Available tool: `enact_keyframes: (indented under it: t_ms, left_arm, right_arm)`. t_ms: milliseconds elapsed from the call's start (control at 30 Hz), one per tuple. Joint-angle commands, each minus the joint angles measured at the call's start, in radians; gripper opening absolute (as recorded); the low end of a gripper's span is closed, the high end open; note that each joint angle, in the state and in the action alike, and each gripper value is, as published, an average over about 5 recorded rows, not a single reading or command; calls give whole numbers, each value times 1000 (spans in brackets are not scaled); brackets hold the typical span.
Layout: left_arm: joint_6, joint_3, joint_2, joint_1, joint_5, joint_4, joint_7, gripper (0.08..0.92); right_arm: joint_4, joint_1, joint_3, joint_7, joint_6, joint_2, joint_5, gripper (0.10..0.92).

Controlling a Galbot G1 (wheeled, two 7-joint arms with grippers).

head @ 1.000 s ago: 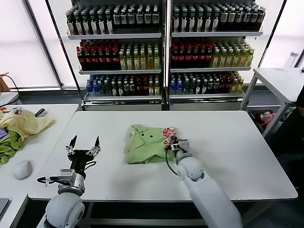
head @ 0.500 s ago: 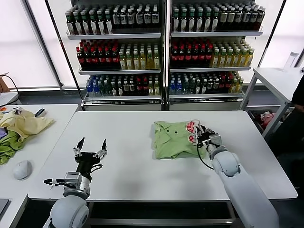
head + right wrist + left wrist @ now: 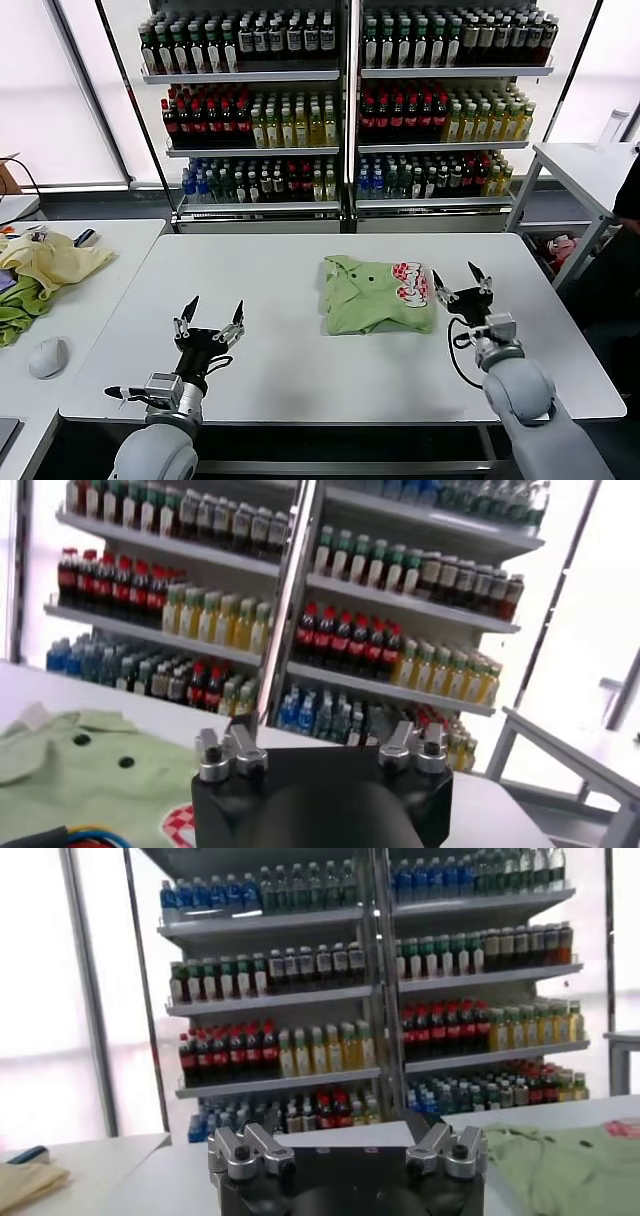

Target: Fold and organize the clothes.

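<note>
The light green polo shirt (image 3: 375,294) lies folded on the white table (image 3: 270,270), right of centre, collar toward the left and its red-and-white logo (image 3: 410,281) at its right edge. It also shows in the right wrist view (image 3: 80,775) and at the edge of the left wrist view (image 3: 580,1163). My right gripper (image 3: 460,279) is open and empty, raised just right of the shirt, not touching it. My left gripper (image 3: 211,313) is open and empty, raised over the table's front left part, well away from the shirt.
A pale yellow garment (image 3: 50,258) and a darker green cloth (image 3: 18,305) lie on the side table at the left, with a white mouse (image 3: 47,356). Shelves of bottles (image 3: 340,100) stand behind. Another white table (image 3: 590,170) stands at the back right.
My right gripper let go of the shirt after dragging it right, opened, and drew back to the right. My left gripper moved slightly right and nearer.
</note>
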Motion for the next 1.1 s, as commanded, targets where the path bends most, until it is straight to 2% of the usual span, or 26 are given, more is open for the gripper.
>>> enact_keyframes:
  t_ms: [33,133,400,1100]
  left_arm:
    - [-2,-1,-24,33,-43,-38,54,823]
    - [0,-5,-29,36,-56,-49,73,823]
    - [1,-13,-45,45,-60,-79,116,823]
    - [-8,-24,-74,73,-41,-91,133,823]
  right_arm:
    - [292,-362,216,-8,36,21,33,787]
    - [305,-383,219,-16,36,28,30,818]
    - [338,-397,212,13,58,62,-1,823]
    - [369,-415,207,45,57,77,-30,823]
